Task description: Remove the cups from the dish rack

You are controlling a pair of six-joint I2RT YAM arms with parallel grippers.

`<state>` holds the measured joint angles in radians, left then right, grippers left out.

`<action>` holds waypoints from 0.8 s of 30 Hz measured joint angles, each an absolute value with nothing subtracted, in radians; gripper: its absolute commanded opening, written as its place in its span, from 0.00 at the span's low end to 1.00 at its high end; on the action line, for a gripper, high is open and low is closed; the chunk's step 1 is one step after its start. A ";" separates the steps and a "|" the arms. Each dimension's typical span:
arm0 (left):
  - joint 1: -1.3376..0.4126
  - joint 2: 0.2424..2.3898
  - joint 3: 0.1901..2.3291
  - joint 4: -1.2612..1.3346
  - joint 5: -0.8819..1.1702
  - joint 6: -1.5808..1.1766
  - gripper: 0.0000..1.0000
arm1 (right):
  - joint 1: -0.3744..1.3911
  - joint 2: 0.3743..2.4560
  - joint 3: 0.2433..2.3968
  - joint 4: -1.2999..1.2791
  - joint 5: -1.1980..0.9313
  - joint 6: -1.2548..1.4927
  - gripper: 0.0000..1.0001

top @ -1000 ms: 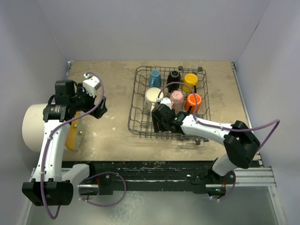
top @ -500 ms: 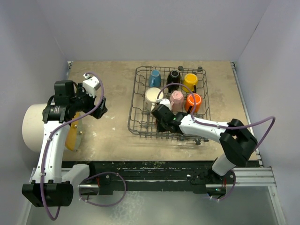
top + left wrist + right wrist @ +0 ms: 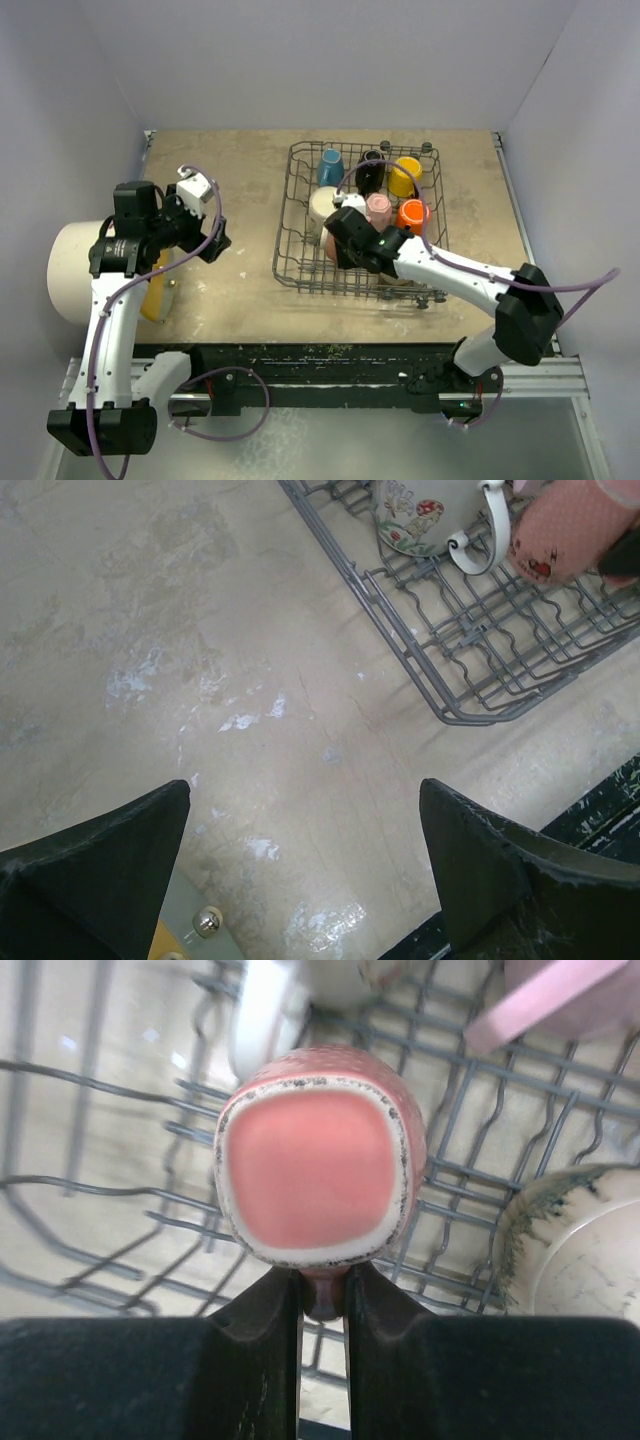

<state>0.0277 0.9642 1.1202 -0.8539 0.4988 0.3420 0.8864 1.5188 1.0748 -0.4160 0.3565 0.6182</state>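
Note:
The dish rack [image 3: 284, 222] stands on the right half of the table. In it are blue [image 3: 331, 166], black [image 3: 371, 170], yellow [image 3: 404, 176], orange [image 3: 411, 215], pink [image 3: 378, 209] and cream [image 3: 322, 203] cups. My right gripper [image 3: 322, 1295] is shut on the handle of a salmon cup [image 3: 315, 1175], which hangs above the rack's wire floor with its base towards the camera. A tan speckled cup [image 3: 585, 1260] lies to its right. From above, the right gripper [image 3: 338, 240] is over the rack's near left part. Left of the rack, my left gripper [image 3: 305, 810] hangs open over bare table, holding nothing.
A big cream cylinder [image 3: 75, 270] lies at the left edge beside an orange-yellow piece [image 3: 155, 290]. The rack's near corner [image 3: 470, 670] shows in the left wrist view, with the cream cup [image 3: 420, 515] and the salmon cup [image 3: 570, 530] above it.
The right gripper has closed on the salmon cup's handle and raised it, moving a little towards the back of the rack. The left arm has shifted slightly and stays open.

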 measured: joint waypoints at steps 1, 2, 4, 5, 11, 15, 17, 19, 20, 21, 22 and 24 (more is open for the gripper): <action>0.028 0.955 1.111 -0.854 0.509 0.346 0.99 | 0.886 1.505 1.103 -0.430 0.356 0.620 0.00; 0.028 0.948 1.103 -0.852 0.519 0.352 0.99 | 0.886 1.493 1.132 -0.444 0.355 0.623 0.00; 0.028 0.928 1.084 -0.847 0.547 0.362 0.99 | 0.886 1.473 1.186 -0.466 0.343 0.637 0.00; 0.028 0.920 1.075 -0.846 0.561 0.368 0.99 | 0.886 1.465 1.216 -0.474 0.331 0.646 0.00; 0.028 0.865 1.016 -0.823 0.719 0.455 0.99 | 0.886 1.430 1.334 -0.468 0.168 0.726 0.00; 0.028 0.863 1.008 -0.823 0.815 0.527 0.99 | 0.885 1.369 1.285 -0.388 0.029 0.820 0.00; 0.028 0.862 1.008 -0.823 0.854 0.566 0.99 | 0.885 1.307 1.200 -0.294 -0.056 0.891 0.00; 0.028 0.861 1.008 -0.824 0.890 0.599 0.99 | 0.885 1.247 1.100 -0.189 -0.133 0.978 0.00; 0.028 0.860 1.008 -0.824 0.902 0.610 0.99 | 0.885 1.228 1.058 -0.144 -0.159 1.016 0.00; 0.028 0.860 1.008 -0.824 0.916 0.620 0.99 | 0.885 1.207 1.002 -0.068 -0.190 1.066 0.00; 0.028 0.859 1.008 -0.825 0.929 0.626 0.99 | 0.886 1.193 0.947 0.006 -0.220 1.114 0.00; 0.028 0.860 1.013 -0.827 0.955 0.632 0.99 | 0.886 1.191 0.859 0.141 -0.263 1.203 0.00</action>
<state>0.0280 0.8600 1.0126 -0.8272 0.9550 0.6319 0.8864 1.1912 0.8593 0.1413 -0.2630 1.2026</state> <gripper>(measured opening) 0.992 0.194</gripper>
